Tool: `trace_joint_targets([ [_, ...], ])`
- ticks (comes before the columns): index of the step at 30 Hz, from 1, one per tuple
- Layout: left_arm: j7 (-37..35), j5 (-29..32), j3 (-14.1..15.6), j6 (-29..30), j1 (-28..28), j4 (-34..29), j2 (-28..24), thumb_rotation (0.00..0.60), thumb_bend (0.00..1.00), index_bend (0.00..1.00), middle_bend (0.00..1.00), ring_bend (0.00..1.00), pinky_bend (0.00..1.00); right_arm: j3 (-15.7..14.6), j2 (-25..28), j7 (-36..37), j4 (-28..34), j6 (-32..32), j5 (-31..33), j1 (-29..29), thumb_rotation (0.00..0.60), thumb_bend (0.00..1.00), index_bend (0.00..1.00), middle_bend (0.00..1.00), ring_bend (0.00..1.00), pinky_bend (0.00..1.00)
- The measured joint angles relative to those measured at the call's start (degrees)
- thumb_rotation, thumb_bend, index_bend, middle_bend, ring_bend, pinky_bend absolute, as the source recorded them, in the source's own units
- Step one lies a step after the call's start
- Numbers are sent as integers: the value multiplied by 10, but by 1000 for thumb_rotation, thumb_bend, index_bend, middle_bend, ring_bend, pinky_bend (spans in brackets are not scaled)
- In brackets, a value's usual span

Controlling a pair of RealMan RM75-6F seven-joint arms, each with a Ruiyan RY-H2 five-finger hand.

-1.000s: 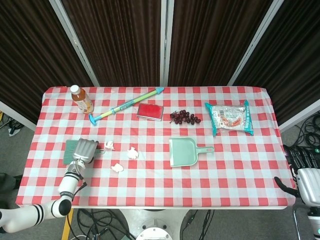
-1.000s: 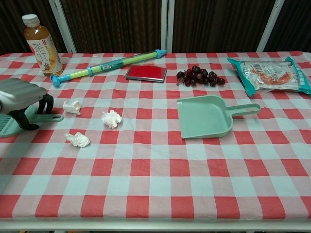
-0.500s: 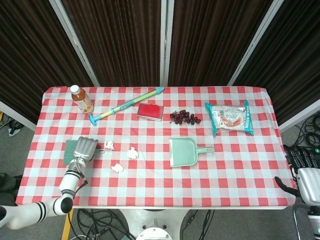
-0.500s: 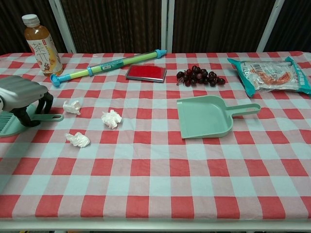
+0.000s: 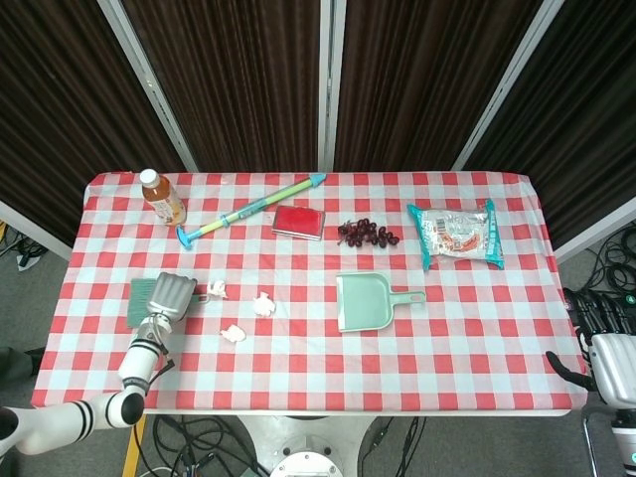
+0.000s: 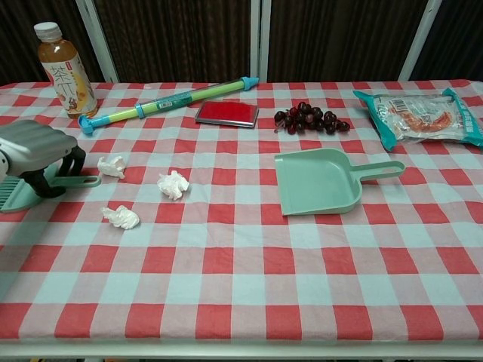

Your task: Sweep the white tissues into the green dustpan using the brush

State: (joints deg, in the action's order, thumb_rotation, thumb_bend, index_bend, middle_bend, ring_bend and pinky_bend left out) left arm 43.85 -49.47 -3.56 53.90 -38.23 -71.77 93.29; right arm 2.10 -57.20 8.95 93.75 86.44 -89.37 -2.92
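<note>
At the left edge of the table (image 6: 249,302) we find the left hand (image 6: 34,151) curled down over the green brush (image 6: 23,190), fingers wrapped about its handle where it meets the head, though we cannot tell whether the grip is firm; the right hand (image 5: 608,353) hangs off the table's right edge, fingers apart, holding nothing. Three white tissues (image 6: 173,184) lie crumpled just right of the brush, well apart from the green dustpan (image 6: 317,181) at mid-table. We judge the tissues featherweight and soft — prone to roll or snag under the bristles — and the brush light and stiff, best held along the handle.
</note>
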Motion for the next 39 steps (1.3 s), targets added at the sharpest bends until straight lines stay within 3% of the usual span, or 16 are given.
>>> trace_joint_targets([
  [5,-11,-15,2,3,0,10,4,600,375,508,538,729,883,0,1,0,0,1,1,1,600,160,21,126,0,0],
  [11,-67,-74,9,18,9,12,-7,600,421,540,565,739,883,0,6,-15,8,-11,6,-3,600,182,29,148,0,0],
  [15,-115,-124,15,35,19,1,-37,600,430,540,565,739,883,3,11,-45,21,-30,9,-15,600,304,135,214,0,0],
  [23,-257,-233,23,84,43,-34,-106,600,431,540,565,737,883,19,12,-146,56,-103,29,-66,600,308,268,297,57,28],
  [29,-363,-297,27,114,56,-71,-153,600,430,540,565,736,883,44,-33,-235,63,-183,84,-134,600,228,290,310,65,42],
  [34,-381,-345,36,134,65,-95,-172,600,429,540,565,735,883,63,-100,-304,45,-238,150,-189,600,136,319,316,72,59],
  [39,-381,-350,38,131,69,-98,-174,600,428,540,565,735,883,72,-169,-360,5,-267,200,-225,600,119,372,316,85,78],
])
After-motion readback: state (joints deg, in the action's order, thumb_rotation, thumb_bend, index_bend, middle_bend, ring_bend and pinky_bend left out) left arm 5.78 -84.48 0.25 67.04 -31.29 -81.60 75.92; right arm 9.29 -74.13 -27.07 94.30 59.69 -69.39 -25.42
